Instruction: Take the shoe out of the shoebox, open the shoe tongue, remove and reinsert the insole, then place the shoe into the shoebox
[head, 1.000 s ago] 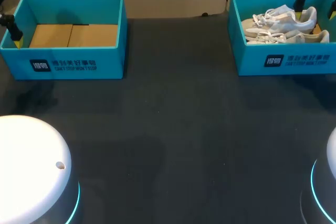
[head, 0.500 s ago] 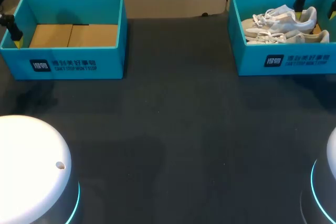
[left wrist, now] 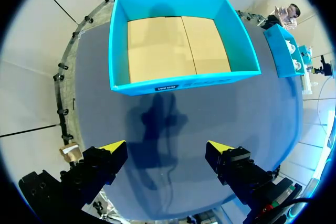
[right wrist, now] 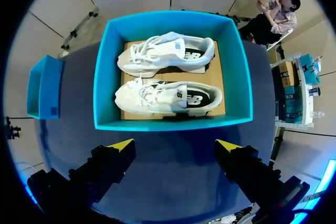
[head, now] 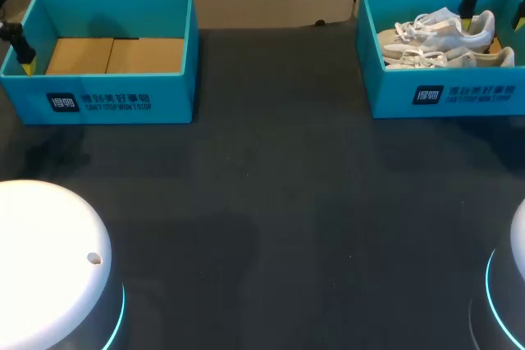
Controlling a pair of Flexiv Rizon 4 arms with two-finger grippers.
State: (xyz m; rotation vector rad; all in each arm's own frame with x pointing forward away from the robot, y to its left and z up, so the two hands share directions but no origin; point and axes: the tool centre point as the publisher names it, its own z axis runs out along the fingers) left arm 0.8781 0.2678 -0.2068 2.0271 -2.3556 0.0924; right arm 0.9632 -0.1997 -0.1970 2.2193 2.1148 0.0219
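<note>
Two boxes sit at the far edge of the bench point(head: 279, 202), well apart: left box point(head: 115, 100) at far L, right shoebox point(head: 459, 96) at far R. Two shoes point(right wrist: 168, 97) lie side by side in the right shoebox, one behind the other, toes probably toward bench centre. Left end effector point(left wrist: 167, 150) hangs over the bench just outside the left box's near wall. Right end effector point(right wrist: 176, 144) hangs by the right shoebox's near side, w/ the shoes ahead of it.

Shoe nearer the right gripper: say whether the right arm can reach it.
Probably yes. The box is lidless, the shoe lies uncovered, and the open right gripper has nothing before it.
</note>
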